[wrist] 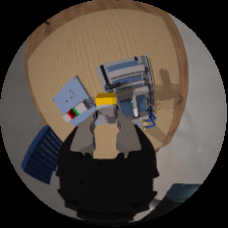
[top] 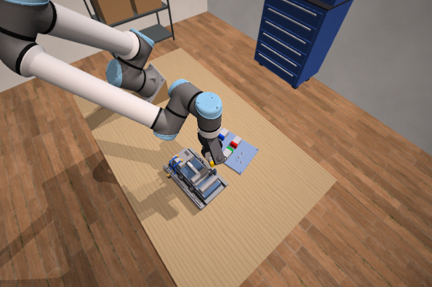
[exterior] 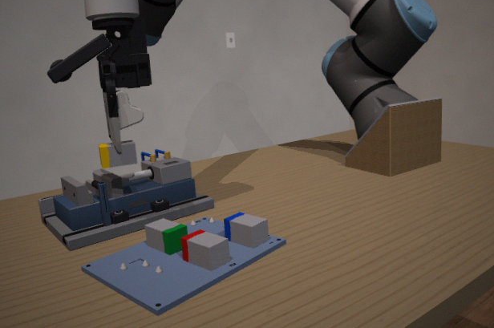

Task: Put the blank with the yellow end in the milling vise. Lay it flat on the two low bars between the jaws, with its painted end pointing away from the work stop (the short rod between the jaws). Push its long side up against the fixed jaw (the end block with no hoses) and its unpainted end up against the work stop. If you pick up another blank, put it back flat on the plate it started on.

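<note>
The fingers point(exterior: 115, 134) pinch the yellow-ended blank point(exterior: 117, 155), which hangs in the air above the milling vise point(exterior: 120, 194), short of the bars. Risk: lowered askew (alignment looks unsettled), it may catch a jaw top or lie with its painted end toward the work stop.

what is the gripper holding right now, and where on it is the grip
The gripper holds the grey rectangular blank with the yellow end, pinched across its grey body beside the painted end, above the vise.
</note>
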Robot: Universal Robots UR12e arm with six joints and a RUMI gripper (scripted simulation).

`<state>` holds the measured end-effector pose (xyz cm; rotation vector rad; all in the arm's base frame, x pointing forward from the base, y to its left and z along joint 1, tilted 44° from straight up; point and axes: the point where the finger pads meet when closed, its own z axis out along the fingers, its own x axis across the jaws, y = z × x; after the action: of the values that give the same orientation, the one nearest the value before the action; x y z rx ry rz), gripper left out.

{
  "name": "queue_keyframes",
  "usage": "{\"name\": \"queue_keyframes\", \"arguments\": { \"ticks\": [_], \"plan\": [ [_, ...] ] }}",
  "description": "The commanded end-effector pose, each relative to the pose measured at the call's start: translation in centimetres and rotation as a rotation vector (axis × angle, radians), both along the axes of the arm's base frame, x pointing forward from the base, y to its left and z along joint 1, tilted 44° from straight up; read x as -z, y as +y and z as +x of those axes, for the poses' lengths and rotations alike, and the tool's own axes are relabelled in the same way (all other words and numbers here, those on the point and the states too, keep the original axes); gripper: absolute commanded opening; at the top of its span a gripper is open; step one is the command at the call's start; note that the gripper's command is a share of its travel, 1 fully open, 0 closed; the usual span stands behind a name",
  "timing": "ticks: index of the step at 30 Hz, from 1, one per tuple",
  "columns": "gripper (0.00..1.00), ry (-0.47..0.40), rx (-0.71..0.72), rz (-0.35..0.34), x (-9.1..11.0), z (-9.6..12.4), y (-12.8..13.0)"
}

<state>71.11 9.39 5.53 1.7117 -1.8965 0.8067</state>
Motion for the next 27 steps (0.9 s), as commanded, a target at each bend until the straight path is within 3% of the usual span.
{"name": "queue_keyframes", "arguments": {
  "ticks": [1, 27],
  "plan": [
    [0.00, -0.057, 0.060, 0.003, -0.4, 0.4, -0.3],
    [0.00, -0.291, 0.306, 0.019, -1.9, 1.7, -1.7]
  ]
}}
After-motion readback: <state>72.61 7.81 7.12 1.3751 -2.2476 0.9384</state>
